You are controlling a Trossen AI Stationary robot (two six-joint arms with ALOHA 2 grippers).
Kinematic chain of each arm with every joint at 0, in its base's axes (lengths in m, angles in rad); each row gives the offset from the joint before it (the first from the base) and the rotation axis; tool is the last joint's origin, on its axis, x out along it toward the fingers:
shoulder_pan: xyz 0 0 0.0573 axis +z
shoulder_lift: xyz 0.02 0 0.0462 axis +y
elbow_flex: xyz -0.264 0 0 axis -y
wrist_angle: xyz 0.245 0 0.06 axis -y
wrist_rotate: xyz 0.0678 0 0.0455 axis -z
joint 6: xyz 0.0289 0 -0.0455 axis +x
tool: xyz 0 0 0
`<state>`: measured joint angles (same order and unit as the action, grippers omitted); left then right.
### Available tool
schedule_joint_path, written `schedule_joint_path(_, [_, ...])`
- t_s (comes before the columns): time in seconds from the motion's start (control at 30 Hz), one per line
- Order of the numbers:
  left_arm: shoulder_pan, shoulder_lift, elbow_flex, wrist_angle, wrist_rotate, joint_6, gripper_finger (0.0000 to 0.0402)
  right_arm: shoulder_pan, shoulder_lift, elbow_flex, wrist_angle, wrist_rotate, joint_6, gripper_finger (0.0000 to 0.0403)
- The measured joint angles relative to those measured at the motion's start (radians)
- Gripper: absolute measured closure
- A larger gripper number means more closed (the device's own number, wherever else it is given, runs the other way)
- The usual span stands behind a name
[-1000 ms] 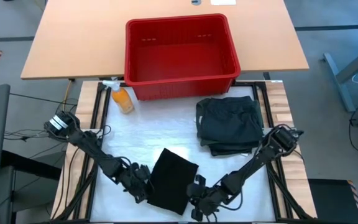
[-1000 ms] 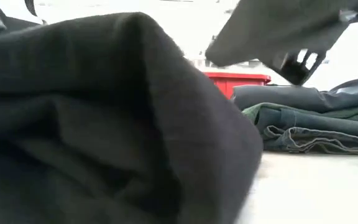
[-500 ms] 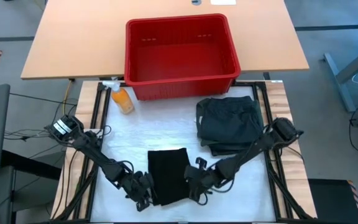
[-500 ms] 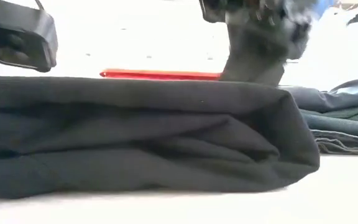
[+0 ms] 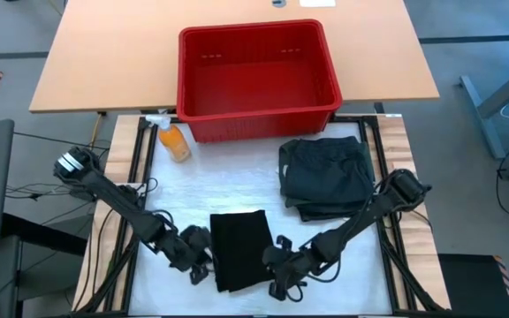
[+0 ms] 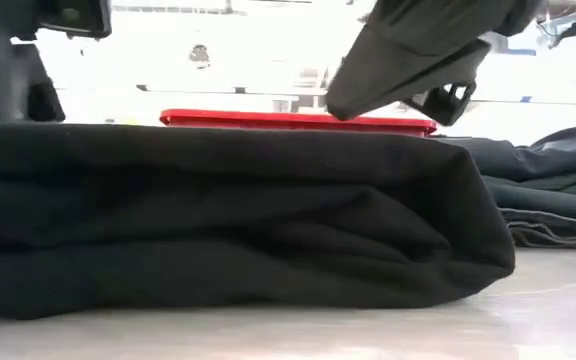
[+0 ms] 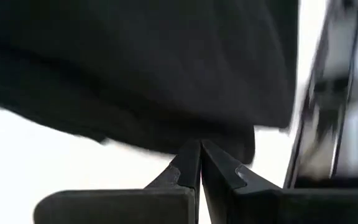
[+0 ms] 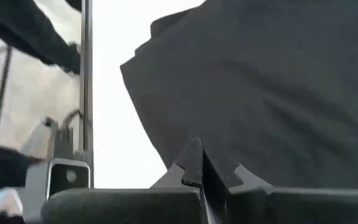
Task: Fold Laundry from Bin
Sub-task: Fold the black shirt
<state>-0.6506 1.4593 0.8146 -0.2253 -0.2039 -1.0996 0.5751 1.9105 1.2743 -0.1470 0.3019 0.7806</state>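
Bin (image 5: pixel 256 78) at upper centre of the counter (image 5: pixel 201 190), spray bottle (image 5: pixel 173 139) just below its left corner, stacked garments (image 5: pixel 328 177) at centre right, folded cloth (image 5: pixel 241 250) at lower centre, seemingly between left end effector (image 5: pixel 203 265) and right end effector (image 5: pixel 277 267)

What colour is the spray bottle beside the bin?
Orange, with a white sprayer head; the spray bottle shows best in the high view.

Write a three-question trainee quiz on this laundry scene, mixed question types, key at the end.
1. True or false: the red bin has garments inside.
2. The folded black cloth lies: A) in the bin, B) on the table between both hands, C) on the stack of folded garments.
3. Fill in: the fingers of the left hand and the right hand are both ___.

Key: 1 false, it looks empty; 2 B; 3 shut, with no cloth between them.
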Motion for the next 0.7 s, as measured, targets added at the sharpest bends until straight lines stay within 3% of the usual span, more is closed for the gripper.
schedule_joint_path(0.07, [0.01, -0.013, -0.001, -0.005, -0.073, -0.127, 0.0401, 0.0, 0.009, 0.001, 0.021, 0.0, 0.014, 0.0383])
schedule_joint_path(0.13, [0.032, -0.012, -0.002, -0.014, -0.076, -0.247, 0.0399, 0.0, 0.01, 0.0, 0.034, 0.0, 0.018, 0.0383])
schedule_joint_path(0.27, [0.069, -0.008, -0.002, 0.008, -0.066, -0.248, 0.0369, 0.006, 0.0, 0.002, 0.04, 0.003, 0.023, 0.0383])
schedule_joint_path(0.53, [0.078, 0.016, -0.002, 0.023, -0.044, -0.283, 0.0251, 0.006, 0.0, 0.002, 0.036, 0.003, 0.02, 0.0382])
schedule_joint_path(0.7, [0.083, 0.101, -0.001, 0.072, -0.03, -0.324, 0.0196, 0.006, 0.0, 0.002, 0.037, 0.003, 0.0, 0.0382])
